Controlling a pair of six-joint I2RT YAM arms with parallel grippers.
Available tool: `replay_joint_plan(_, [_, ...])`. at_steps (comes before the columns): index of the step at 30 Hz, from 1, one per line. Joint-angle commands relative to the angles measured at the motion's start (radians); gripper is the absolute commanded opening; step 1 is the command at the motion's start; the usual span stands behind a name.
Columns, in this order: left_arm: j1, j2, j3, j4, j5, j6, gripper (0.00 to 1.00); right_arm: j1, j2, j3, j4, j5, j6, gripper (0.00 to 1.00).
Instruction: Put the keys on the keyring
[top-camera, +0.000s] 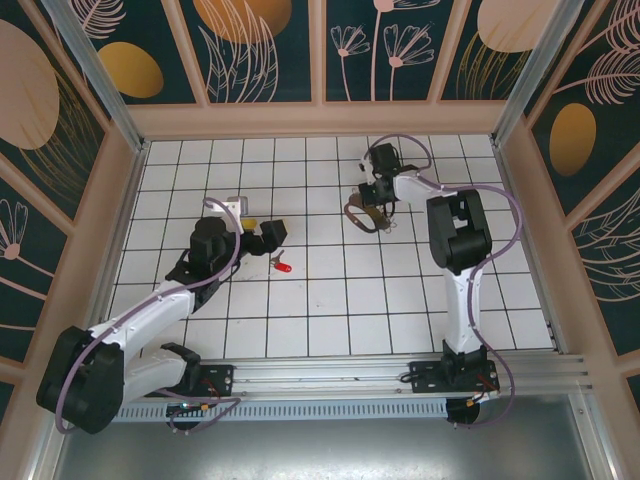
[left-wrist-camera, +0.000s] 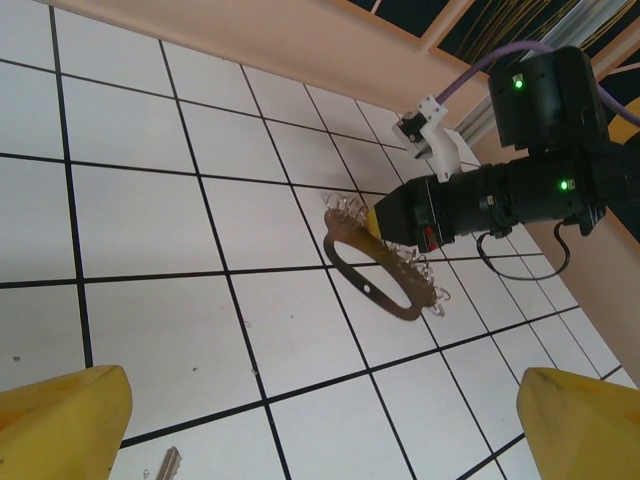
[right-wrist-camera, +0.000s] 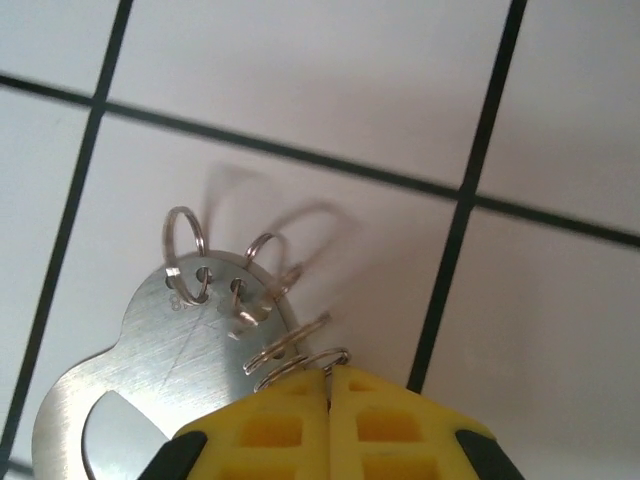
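Rail (top-camera: 330, 385) of aluminium runs along the near edge of the white tiled floor (top-camera: 330, 320), and both arm bases are bolted to it. From the base on the left, the left arm reaches up and inward over the tiles. The left gripper (top-camera: 262, 232) hangs above the floor with its jaws spread wide and nothing between them. In its wrist view the yellow fingertips (left-wrist-camera: 60, 425) sit at the two bottom corners.

The key (top-camera: 284, 266) lies flat on a tile just beside and slightly nearer than that gripper. Its red head points toward the right side, and its thin silver blade pokes into the bottom edge of the left wrist view. Nothing lies on it or covers it.

Farther back and to the right, well apart from the key, the right arm folds over from its base. The right gripper (right-wrist-camera: 328, 400) has its yellow pads pressed together on the keyring (right-wrist-camera: 165, 350), pinching it at the end that carries the wire rings (right-wrist-camera: 185, 250). The oval loop slants away from the pads. It seems to be lifted just off the tiles, though the angle does not settle that. Open tiles lie between key and keyring.

Beyond stands the peach-coloured wall (top-camera: 320, 118), with dark patterned panels (top-camera: 260, 50) above it.
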Motion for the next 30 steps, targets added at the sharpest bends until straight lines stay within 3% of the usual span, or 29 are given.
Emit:
replay_joint_plan(1, [-0.006, -0.030, -0.012, -0.014, 0.015, 0.019, 0.98, 0.028, -0.085, -0.105, 0.018, -0.051, 0.022, 0.03])
replay_joint_plan(12, [-0.007, -0.046, -0.010, -0.063, 0.010, 0.015, 0.97, 0.154, -0.381, -0.518, 0.221, -0.123, 0.081, 0.01])
replay_joint_plan(17, [-0.013, -0.030, -0.007, -0.086, 0.009, 0.014, 0.98, 0.203, -0.488, -0.641, 0.290, -0.136, 0.100, 0.13])
replay_joint_plan(23, [-0.022, -0.023, -0.009, -0.114, -0.003, 0.015, 0.99, 0.223, -0.559, -0.673, 0.262, -0.091, 0.123, 0.31])
replay_joint_plan(30, [-0.030, -0.001, -0.009, -0.120, -0.004, 0.018, 0.97, 0.240, -0.578, -0.628, 0.220, -0.110, 0.138, 0.37])
